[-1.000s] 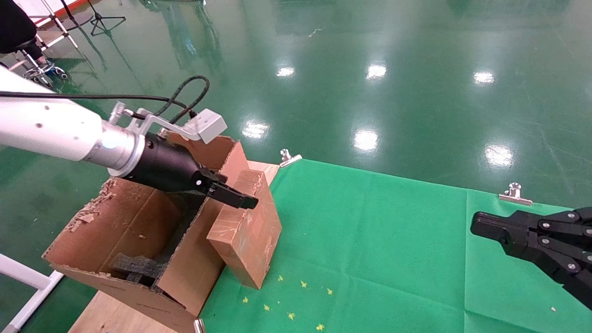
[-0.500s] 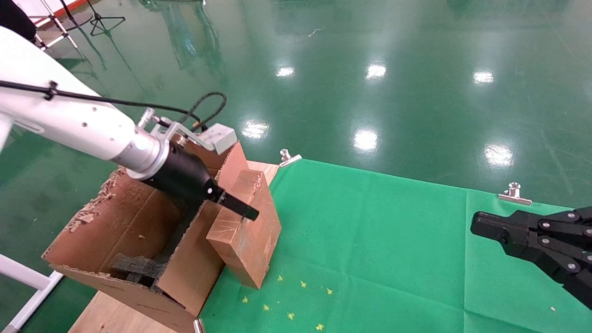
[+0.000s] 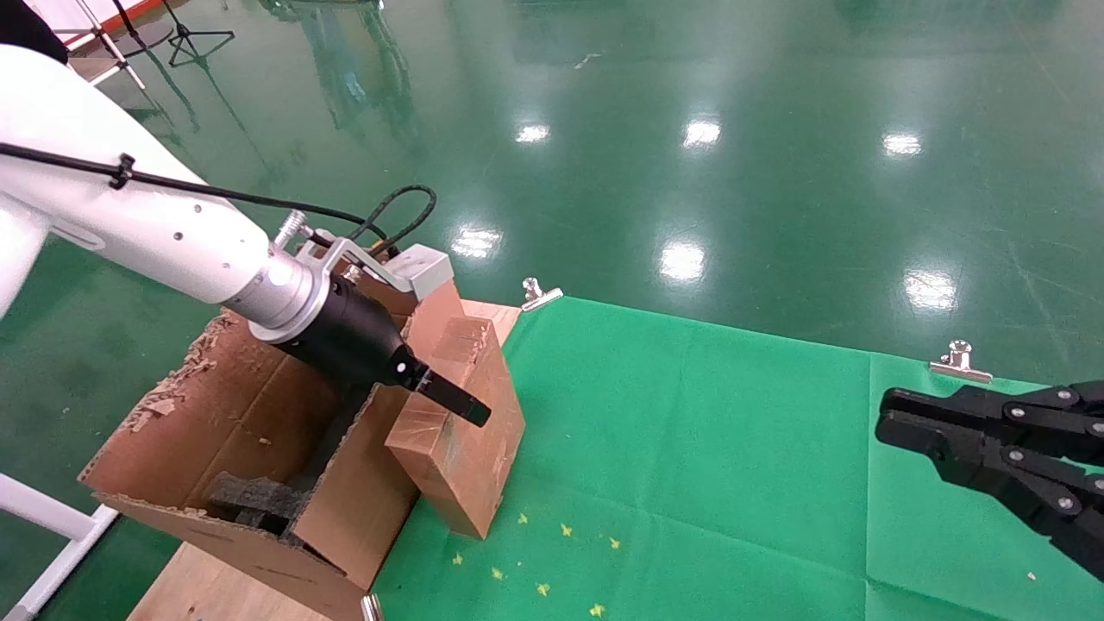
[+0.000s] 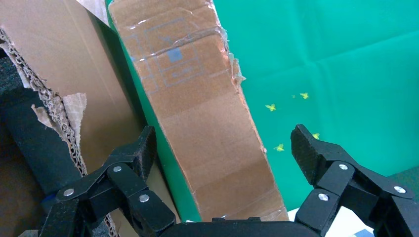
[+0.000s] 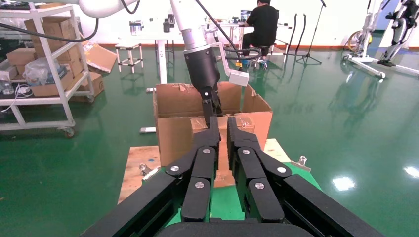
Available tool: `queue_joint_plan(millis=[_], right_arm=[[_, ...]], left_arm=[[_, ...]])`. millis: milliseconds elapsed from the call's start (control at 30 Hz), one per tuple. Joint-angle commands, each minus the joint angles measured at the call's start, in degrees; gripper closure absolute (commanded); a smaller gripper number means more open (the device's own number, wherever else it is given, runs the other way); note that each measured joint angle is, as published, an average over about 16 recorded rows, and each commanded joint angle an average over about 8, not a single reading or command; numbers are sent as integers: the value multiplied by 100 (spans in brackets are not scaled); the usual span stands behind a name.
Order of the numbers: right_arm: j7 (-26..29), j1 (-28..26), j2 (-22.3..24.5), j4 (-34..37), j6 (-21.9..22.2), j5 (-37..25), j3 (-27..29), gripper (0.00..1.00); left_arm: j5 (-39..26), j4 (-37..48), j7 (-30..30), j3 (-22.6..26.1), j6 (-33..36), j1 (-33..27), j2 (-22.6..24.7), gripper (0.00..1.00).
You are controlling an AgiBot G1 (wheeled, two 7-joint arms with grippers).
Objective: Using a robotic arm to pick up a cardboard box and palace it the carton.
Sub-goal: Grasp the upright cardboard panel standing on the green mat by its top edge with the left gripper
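Left gripper [image 3: 457,401] fingers spread astride the cardboard box [image 3: 466,440] leaning on the carton [image 3: 345,509]; right gripper [image 3: 897,423] fingers pressed together.

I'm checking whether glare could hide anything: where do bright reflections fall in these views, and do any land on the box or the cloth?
Head view: round lamp glare dots the glossy green floor, none on the green cloth or small box. Left wrist view: tape on that box shines faintly between the left tool fingers. Right wrist view: two bright patches on the floor, right tool unlit.
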State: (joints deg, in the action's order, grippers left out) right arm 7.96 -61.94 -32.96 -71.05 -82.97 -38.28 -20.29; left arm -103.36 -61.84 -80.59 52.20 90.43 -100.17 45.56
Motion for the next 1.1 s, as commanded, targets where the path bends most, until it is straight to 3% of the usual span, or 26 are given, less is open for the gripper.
queue_joint_plan(millis=[33,1100], right_arm=[[0,0,0,0,0,0,0,0],[0,0,0,0,0,0,0,0]], left_arm=[[3,2,0,4,1,-5,1,100],[-3,-21,-5,-57,-22,39,-28,100]])
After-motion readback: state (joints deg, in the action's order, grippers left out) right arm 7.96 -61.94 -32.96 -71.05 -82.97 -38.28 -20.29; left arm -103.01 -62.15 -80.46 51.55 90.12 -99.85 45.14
